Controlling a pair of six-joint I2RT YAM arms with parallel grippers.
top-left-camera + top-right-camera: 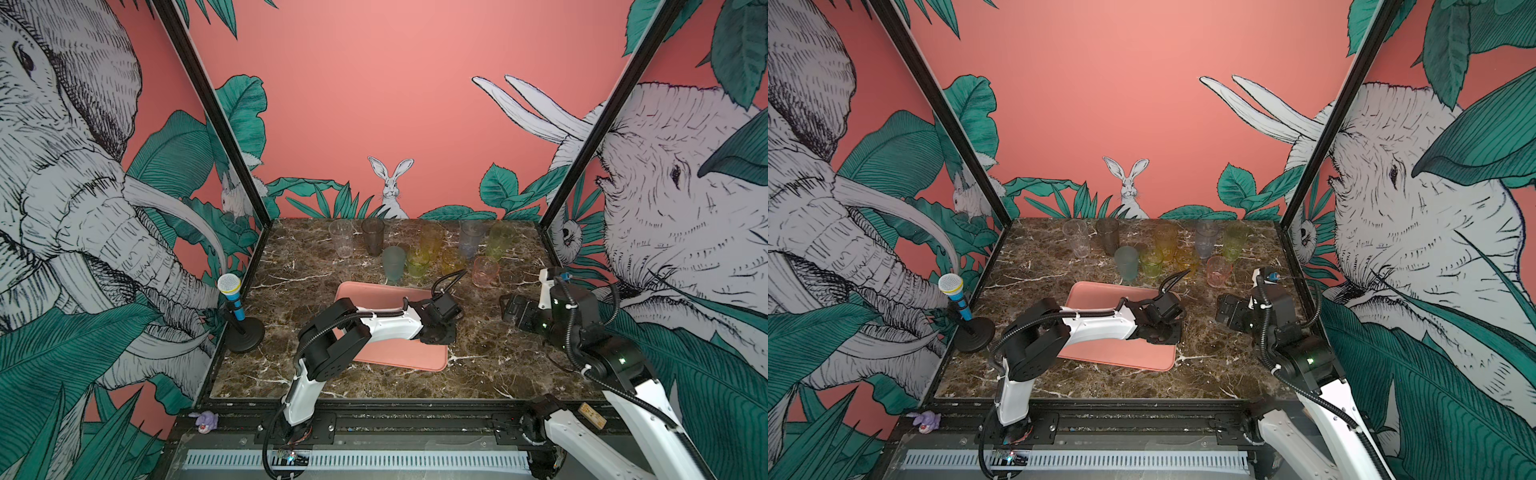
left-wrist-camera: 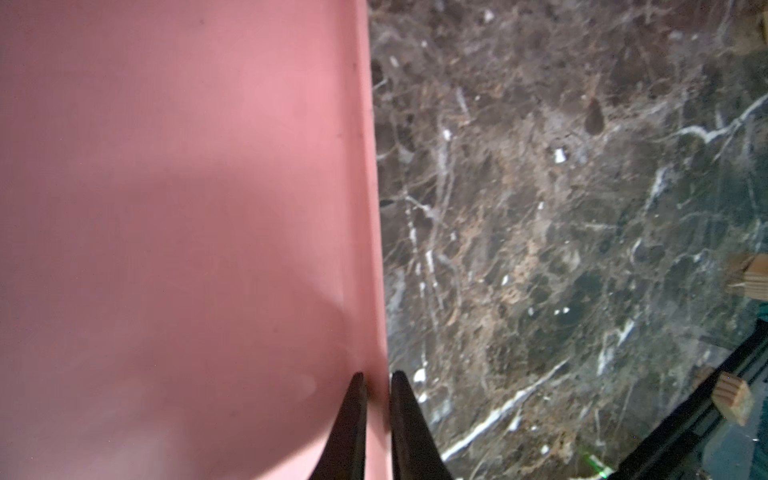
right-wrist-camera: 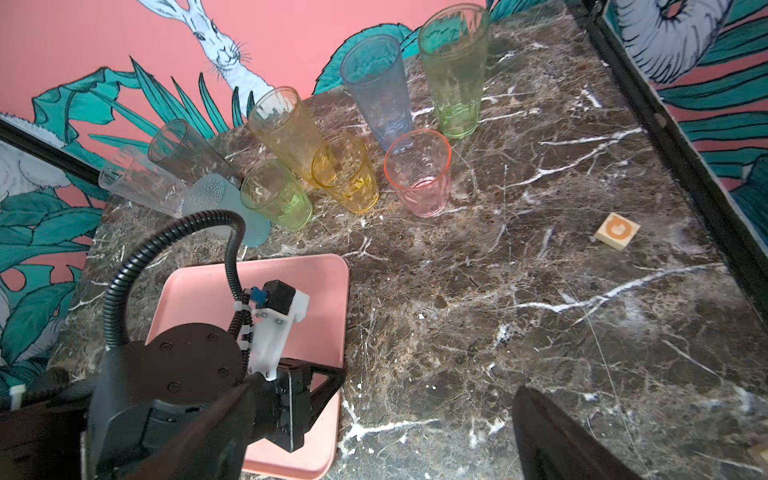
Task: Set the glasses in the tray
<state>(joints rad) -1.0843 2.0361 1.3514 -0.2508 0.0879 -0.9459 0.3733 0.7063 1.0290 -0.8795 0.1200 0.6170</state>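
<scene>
Several translucent glasses stand upright in a cluster at the back of the marble table, among them a clear one (image 1: 340,237), a frosted teal one (image 1: 393,262) and a short pink one (image 1: 485,270) (image 3: 419,174). The salmon-pink tray (image 1: 399,353) (image 1: 1125,353) lies in front of them with nothing in it. My left gripper (image 2: 376,376) (image 1: 442,332) is shut on the tray's right rim, one finger inside it and one outside. My right gripper (image 3: 386,390) (image 1: 509,309) hangs open over bare marble right of the tray, holding nothing.
A toy microphone on a black stand (image 1: 232,307) sits at the table's left edge. A small wooden block (image 3: 616,230) lies near the right wall, and another (image 2: 733,397) by the front frame. Black frame posts and printed walls enclose the table.
</scene>
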